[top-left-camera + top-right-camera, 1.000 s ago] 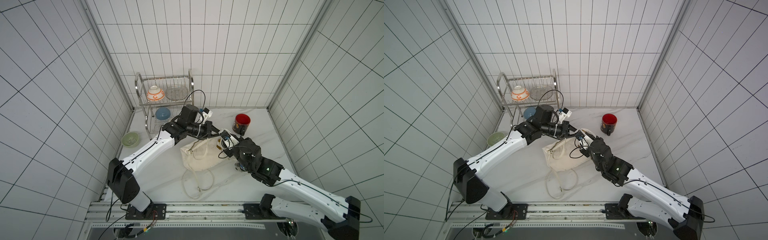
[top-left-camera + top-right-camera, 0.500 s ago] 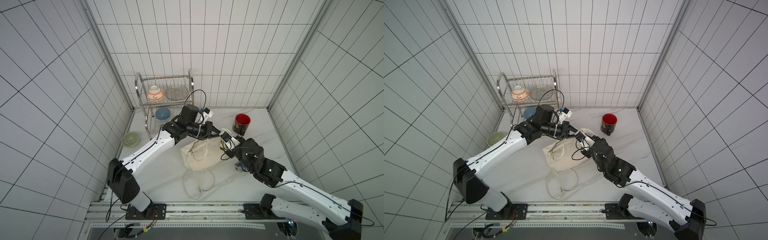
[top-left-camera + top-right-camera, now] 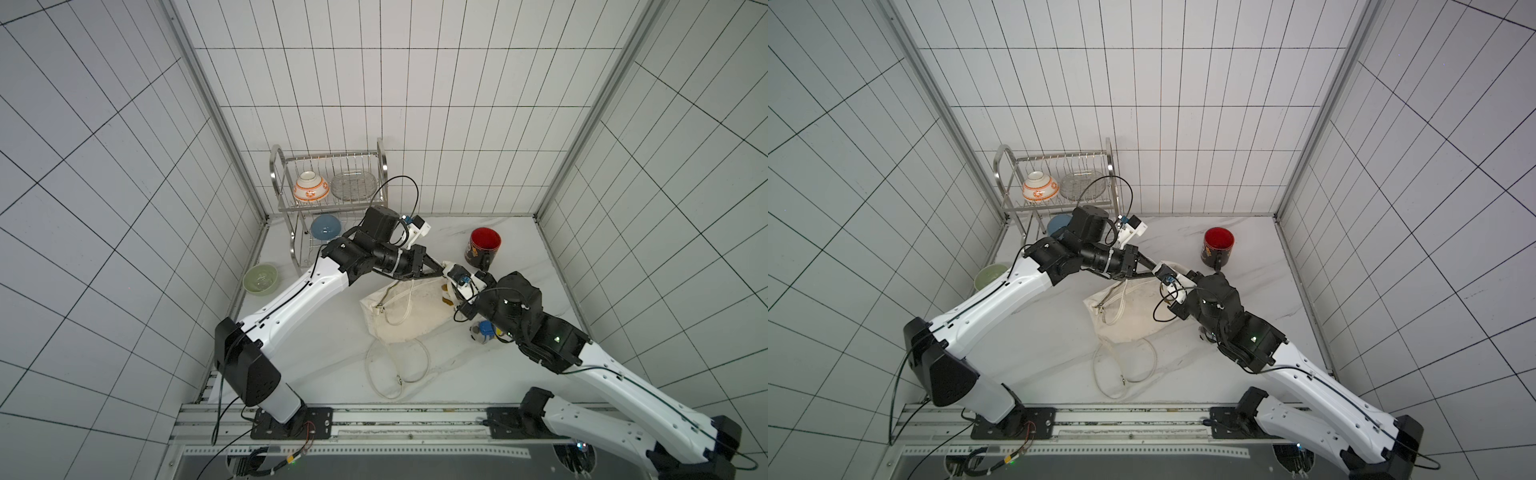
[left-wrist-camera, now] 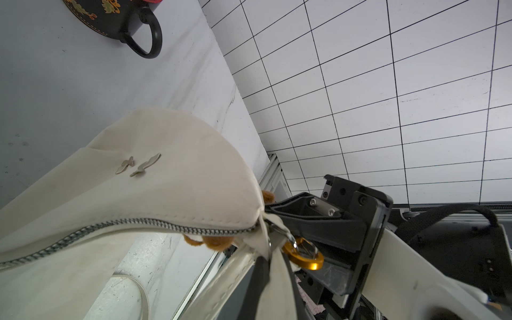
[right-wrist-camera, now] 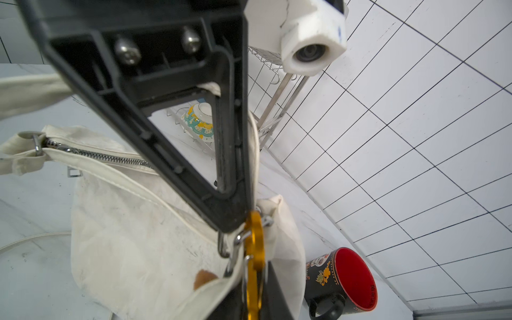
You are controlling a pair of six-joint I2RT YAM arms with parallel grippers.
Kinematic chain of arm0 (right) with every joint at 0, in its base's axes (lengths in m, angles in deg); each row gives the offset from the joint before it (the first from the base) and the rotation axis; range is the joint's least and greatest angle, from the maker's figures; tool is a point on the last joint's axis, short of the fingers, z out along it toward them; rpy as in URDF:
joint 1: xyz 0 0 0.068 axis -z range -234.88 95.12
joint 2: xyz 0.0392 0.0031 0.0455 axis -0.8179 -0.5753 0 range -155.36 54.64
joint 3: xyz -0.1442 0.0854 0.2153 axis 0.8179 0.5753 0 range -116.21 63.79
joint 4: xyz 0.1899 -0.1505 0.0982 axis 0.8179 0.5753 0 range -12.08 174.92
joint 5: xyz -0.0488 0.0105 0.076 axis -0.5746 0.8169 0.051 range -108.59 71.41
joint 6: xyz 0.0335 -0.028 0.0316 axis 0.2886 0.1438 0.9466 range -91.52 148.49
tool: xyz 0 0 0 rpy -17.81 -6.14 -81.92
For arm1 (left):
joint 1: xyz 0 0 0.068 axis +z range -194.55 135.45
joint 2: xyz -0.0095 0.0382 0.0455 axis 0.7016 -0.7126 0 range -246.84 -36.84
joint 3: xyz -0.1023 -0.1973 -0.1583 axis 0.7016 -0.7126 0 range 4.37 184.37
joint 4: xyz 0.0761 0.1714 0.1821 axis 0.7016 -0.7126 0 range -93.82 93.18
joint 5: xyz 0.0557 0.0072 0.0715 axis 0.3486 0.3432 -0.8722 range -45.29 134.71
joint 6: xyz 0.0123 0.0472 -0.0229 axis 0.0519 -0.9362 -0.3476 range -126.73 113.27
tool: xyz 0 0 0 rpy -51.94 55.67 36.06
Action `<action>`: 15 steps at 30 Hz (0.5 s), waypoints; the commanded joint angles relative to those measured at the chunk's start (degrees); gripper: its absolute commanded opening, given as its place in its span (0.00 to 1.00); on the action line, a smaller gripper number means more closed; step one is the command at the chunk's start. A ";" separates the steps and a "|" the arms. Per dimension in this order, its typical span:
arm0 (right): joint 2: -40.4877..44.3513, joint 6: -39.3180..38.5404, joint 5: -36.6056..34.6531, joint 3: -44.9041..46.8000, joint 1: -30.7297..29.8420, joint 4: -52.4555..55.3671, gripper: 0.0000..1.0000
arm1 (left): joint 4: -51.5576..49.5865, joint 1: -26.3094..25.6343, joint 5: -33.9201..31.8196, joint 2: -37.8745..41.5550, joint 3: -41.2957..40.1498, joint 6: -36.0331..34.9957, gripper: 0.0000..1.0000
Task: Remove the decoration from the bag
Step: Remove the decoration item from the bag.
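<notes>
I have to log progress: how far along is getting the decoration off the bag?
Done: the left gripper is shut on the bag corner beside the strap ring, steadying it. In hand: the right gripper is shut on the gold clip, hooked through that ring. Left: unhooking the clip and drawing it, with the brown charm apparently hanging from it, clear of the bag.

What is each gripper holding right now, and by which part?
Left gripper holds the bag by its raised corner. Right gripper pinches the gold clip hooked at that same corner.
</notes>
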State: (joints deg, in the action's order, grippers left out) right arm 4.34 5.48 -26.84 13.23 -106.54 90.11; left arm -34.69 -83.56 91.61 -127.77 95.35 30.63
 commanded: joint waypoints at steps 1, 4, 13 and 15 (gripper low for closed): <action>0.88 4.12 6.18 -3.27 2.64 2.29 0.00 | -0.95 0.43 1.98 -0.05 2.61 -4.04 0.00; 1.08 5.86 8.23 -4.55 3.67 4.22 0.00 | -3.35 1.06 -0.56 1.25 2.18 -10.36 0.00; -0.03 10.50 11.90 -8.08 4.36 9.70 0.00 | 0.05 0.88 -3.91 5.37 -0.69 -20.12 0.21; -0.61 11.24 12.45 -8.62 4.54 9.70 0.00 | 2.26 0.56 -4.19 6.99 -3.24 -21.81 0.27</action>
State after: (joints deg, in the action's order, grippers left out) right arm 3.99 13.90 -15.95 7.00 -102.60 99.46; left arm -35.87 -82.97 89.01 -123.38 94.36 13.37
